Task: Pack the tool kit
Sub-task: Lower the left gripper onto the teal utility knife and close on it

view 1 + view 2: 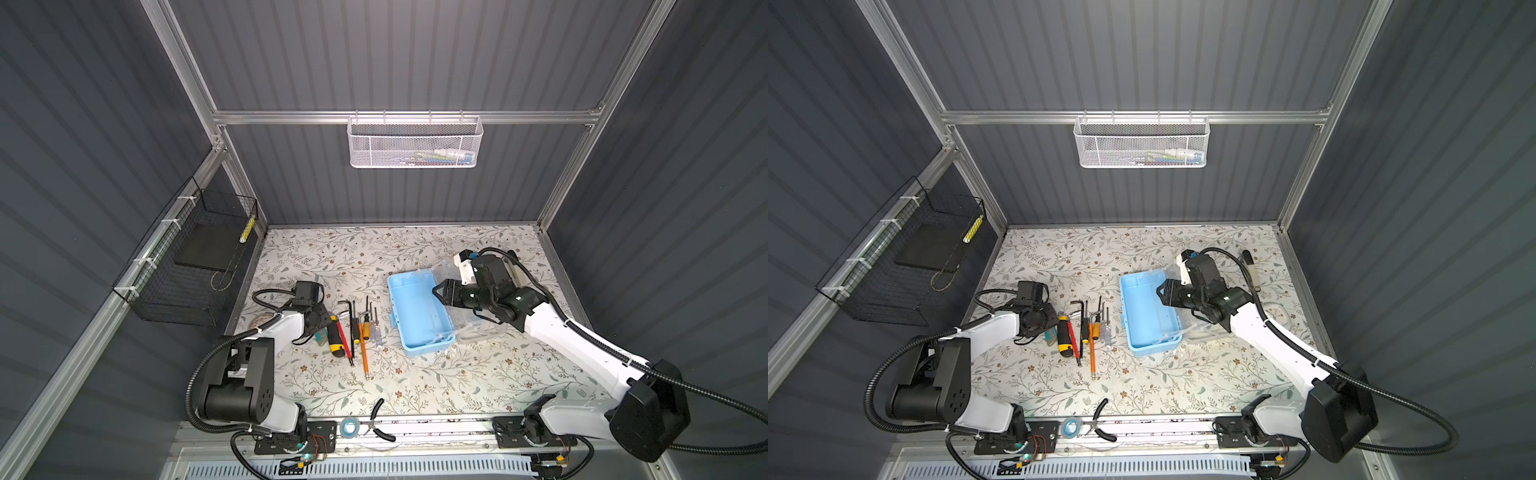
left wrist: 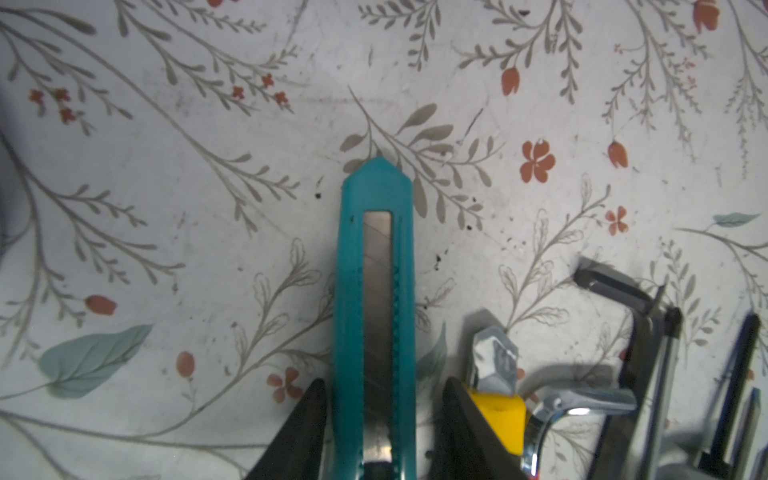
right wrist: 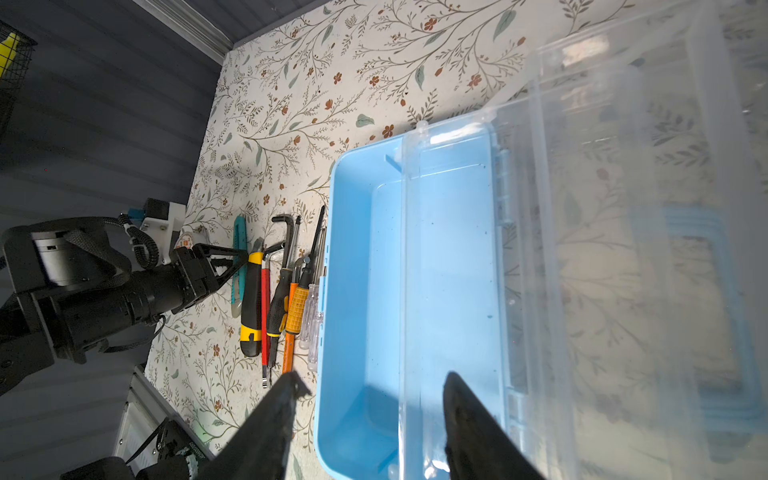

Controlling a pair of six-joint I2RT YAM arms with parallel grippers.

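Observation:
An open light-blue tool box (image 1: 415, 316) (image 1: 1142, 320) (image 3: 365, 291) lies mid-table, its clear lid (image 1: 478, 328) (image 3: 623, 208) folded out to the right. To its left is a row of tools: a teal utility knife (image 2: 376, 249) (image 3: 238, 249), a yellow-black knife (image 1: 334, 336) (image 3: 251, 307), a hex key (image 1: 347, 305) and an orange screwdriver (image 1: 363, 349). My left gripper (image 1: 319, 330) (image 2: 384, 415) is open and straddles the teal knife, with a gap on one side. My right gripper (image 1: 436, 291) (image 3: 370, 382) hangs open over the box, holding nothing.
Black-handled pliers (image 1: 380, 419) and a tape roll (image 1: 349, 426) lie at the table's front edge. A black wire basket (image 1: 191, 257) hangs on the left wall and a white mesh basket (image 1: 415, 143) on the back rail.

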